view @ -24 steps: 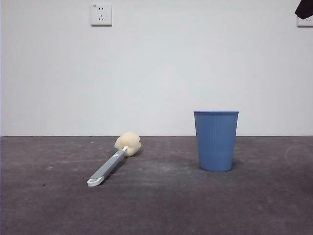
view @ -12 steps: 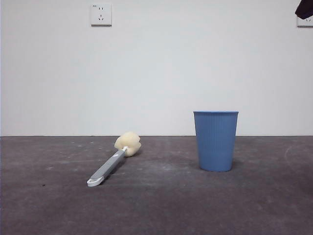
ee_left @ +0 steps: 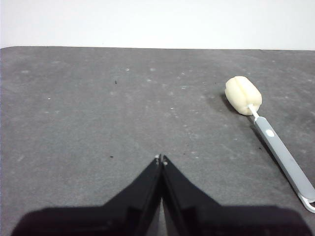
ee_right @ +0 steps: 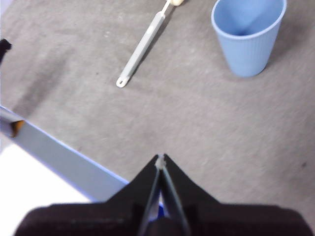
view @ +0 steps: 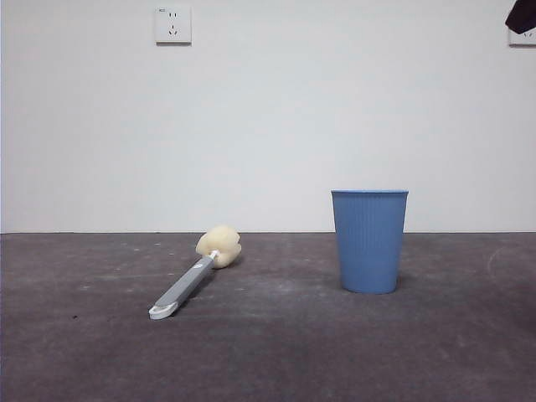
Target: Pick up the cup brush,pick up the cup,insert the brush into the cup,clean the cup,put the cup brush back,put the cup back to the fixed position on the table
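The cup brush (view: 191, 280) lies flat on the table (view: 276, 352), left of centre, sponge head toward the wall and white looped tip toward the front. It also shows in the left wrist view (ee_left: 268, 135) and the right wrist view (ee_right: 143, 44). The blue ribbed cup (view: 369, 240) stands upright to its right, empty, as the right wrist view (ee_right: 248, 34) shows. My left gripper (ee_left: 161, 160) is shut and empty above bare table, apart from the brush. My right gripper (ee_right: 160, 158) is shut and empty, high above the table's near edge, far from the cup.
A white wall with a socket (view: 173, 25) stands behind the table. A black arm tip (view: 521, 15) shows at the top right corner. The right wrist view shows the table's blue-trimmed edge (ee_right: 64, 155) and white floor beyond.
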`<state>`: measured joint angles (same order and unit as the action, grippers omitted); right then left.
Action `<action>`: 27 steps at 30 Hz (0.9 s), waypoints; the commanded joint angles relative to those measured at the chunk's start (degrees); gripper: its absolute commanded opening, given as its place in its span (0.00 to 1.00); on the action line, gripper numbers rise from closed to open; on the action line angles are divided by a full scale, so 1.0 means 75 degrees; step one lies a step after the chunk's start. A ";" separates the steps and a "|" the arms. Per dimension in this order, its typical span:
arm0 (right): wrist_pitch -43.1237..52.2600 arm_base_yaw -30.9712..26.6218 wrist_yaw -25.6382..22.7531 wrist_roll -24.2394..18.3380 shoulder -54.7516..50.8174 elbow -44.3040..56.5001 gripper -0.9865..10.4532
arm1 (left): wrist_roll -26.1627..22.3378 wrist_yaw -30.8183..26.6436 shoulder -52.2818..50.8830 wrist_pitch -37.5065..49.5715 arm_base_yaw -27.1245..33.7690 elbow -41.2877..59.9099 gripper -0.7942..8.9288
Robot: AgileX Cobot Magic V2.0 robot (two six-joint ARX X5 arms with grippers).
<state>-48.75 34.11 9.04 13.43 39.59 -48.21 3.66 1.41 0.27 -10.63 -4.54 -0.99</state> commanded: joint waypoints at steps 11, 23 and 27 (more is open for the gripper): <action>0.4162 -0.2530 -0.0399 -0.1262 -0.1912 0.2366 0.09 | 0.0032 0.0026 -0.0015 0.0015 0.0017 0.0102 0.08; 0.5852 -0.4001 -0.0455 -0.1084 -0.4205 0.5423 0.09 | 0.0029 0.0029 -0.0015 0.0015 0.0017 0.0102 0.08; 0.5840 -0.4144 -0.0455 -0.1049 -0.4567 0.5855 0.09 | 0.0029 0.0029 -0.0015 0.0015 0.0017 0.0102 0.08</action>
<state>-5.54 3.20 5.80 4.95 5.89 -5.17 3.66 1.41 0.27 -10.63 -4.54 -0.99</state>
